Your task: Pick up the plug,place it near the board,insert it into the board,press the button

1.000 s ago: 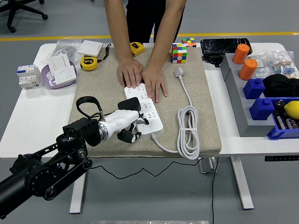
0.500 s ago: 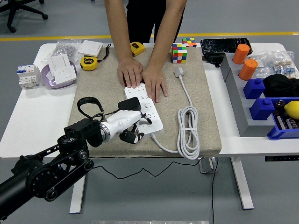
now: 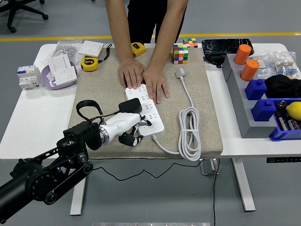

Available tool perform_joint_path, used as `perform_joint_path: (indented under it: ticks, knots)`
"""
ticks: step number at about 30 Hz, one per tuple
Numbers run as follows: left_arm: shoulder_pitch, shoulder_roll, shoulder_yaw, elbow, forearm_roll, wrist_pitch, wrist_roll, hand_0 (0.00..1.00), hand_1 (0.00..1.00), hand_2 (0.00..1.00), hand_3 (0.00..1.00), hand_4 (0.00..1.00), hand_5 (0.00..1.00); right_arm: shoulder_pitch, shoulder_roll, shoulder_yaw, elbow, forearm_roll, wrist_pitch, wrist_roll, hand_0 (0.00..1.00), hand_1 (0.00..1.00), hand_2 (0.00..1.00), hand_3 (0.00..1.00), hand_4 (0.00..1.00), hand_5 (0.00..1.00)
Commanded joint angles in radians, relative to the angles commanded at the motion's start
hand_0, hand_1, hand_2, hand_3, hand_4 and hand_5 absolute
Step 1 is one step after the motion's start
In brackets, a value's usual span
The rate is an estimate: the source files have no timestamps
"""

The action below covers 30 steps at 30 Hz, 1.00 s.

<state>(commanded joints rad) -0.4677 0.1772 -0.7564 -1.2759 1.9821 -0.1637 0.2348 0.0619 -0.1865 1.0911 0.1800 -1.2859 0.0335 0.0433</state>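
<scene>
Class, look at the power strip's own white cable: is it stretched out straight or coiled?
Coiled. The white cable lies looped on the mat right of the power strip.

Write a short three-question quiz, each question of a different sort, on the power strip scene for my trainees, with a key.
1. True or false: both of the person's hands rest flat on the far end of the power strip.
2. Which object lies nearest the loose grey plug? A) tape measure B) puzzle cube C) orange cylinder
3. Fill in: the coiled white cable lies on the beige ____.

Key: 1 true; 2 B; 3 mat. Note: the left hand reaches over the strip's near end, with a black plug at its fingers.
</scene>
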Motion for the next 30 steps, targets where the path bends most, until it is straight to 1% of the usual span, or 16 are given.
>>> perform_joint_path:
  ticks: [3,11,15,16,21,22,23,25,27,28,30]
  knots:
    - [0.002,-0.001,0.001,0.003,0.001,-0.005,0.002,0.154,0.018,0.154,0.761,0.582,0.002,0.001,0.000,-0.001,0.000,0.001,0.000,0.000,0.943,0.889,0.833,0.837,0.998,0.947]
    - [-0.004,0.006,0.012,0.003,-0.002,-0.019,0.007,0.154,0.018,0.153,0.756,0.583,0.002,0.003,0.000,-0.001,0.000,0.004,0.000,0.001,0.943,0.890,0.833,0.836,0.998,0.947]
    - [-0.008,0.009,0.011,-0.007,-0.001,-0.021,0.007,0.154,0.018,0.153,0.756,0.583,0.002,0.003,0.001,0.001,0.000,0.003,0.000,0.000,0.943,0.890,0.833,0.836,0.998,0.947]
    - [-0.010,0.009,0.005,-0.018,0.001,-0.022,0.008,0.154,0.018,0.154,0.729,0.572,0.002,0.003,0.001,0.000,0.000,0.004,0.000,0.001,0.943,0.890,0.833,0.836,0.998,0.948]
    - [-0.015,0.010,-0.020,-0.072,0.011,-0.045,0.018,0.154,0.018,0.154,0.729,0.572,0.002,0.005,0.001,0.000,0.000,0.005,0.000,0.001,0.943,0.890,0.833,0.836,0.998,0.948]
    - [-0.015,0.010,-0.026,-0.082,0.010,-0.049,0.018,0.155,0.022,0.155,0.680,0.574,0.002,0.005,0.002,0.000,0.000,0.005,0.000,0.001,0.943,0.890,0.833,0.836,0.998,0.948]
    - [-0.016,0.008,-0.036,-0.095,0.004,-0.050,0.017,0.155,0.022,0.155,0.680,0.574,0.002,0.006,0.002,0.000,0.000,0.005,0.000,0.001,0.943,0.890,0.833,0.836,0.998,0.948]
    - [-0.018,0.002,-0.057,-0.109,-0.022,-0.032,-0.002,0.155,0.022,0.155,0.680,0.574,0.002,0.007,0.003,0.000,0.000,0.006,0.000,0.001,0.943,0.890,0.833,0.836,0.998,0.948]
    - [-0.020,-0.013,-0.085,-0.100,-0.061,0.003,-0.035,0.155,0.022,0.155,0.680,0.574,0.002,0.007,0.003,0.000,0.000,0.005,0.000,0.000,0.943,0.890,0.833,0.836,0.998,0.948]
    - [-0.022,-0.025,-0.105,-0.083,-0.095,0.029,-0.062,0.272,0.370,0.462,0.597,0.715,0.002,0.007,0.003,-0.001,0.000,0.006,0.000,0.000,0.943,0.890,0.833,0.836,0.998,0.948]
    - [-0.025,-0.046,-0.134,-0.049,-0.161,0.072,-0.107,0.272,0.370,0.462,0.597,0.715,0.002,0.007,0.004,-0.003,0.000,0.008,0.000,0.001,0.943,0.890,0.833,0.836,0.998,0.948]
